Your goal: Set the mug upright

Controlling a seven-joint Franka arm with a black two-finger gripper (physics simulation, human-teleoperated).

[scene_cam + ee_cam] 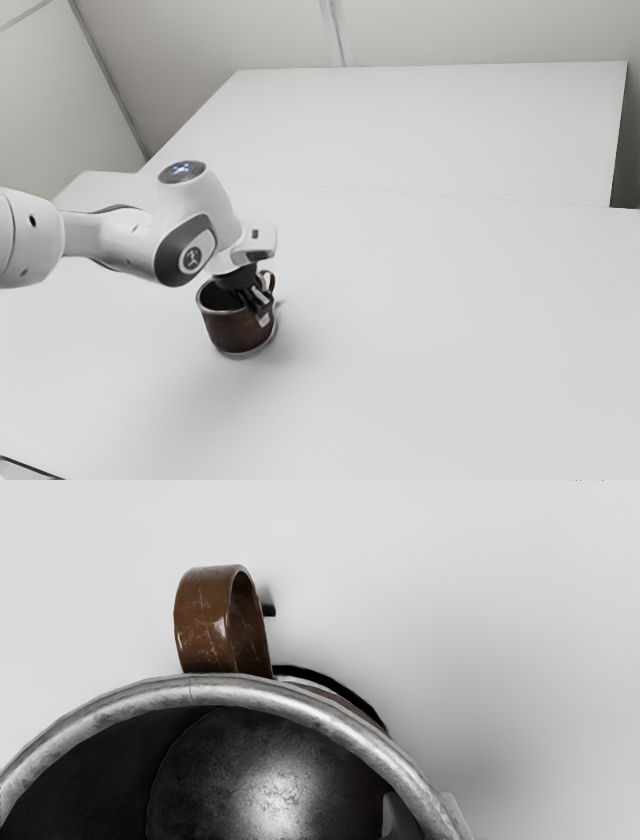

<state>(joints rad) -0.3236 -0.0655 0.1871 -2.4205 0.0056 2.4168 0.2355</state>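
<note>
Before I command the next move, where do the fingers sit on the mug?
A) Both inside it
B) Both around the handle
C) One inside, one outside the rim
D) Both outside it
C: in the wrist view, one of the fingers is inside the mug and the other outside, with the rim between them.

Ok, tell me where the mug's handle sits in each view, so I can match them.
Exterior view: the handle is on the side of the mug toward the exterior view's right, and away from the camera.
Wrist view: the handle stands out as a brown loop, just outside the rim.
Shared landmark: the mug's silvery rim around its dark inside.
</note>
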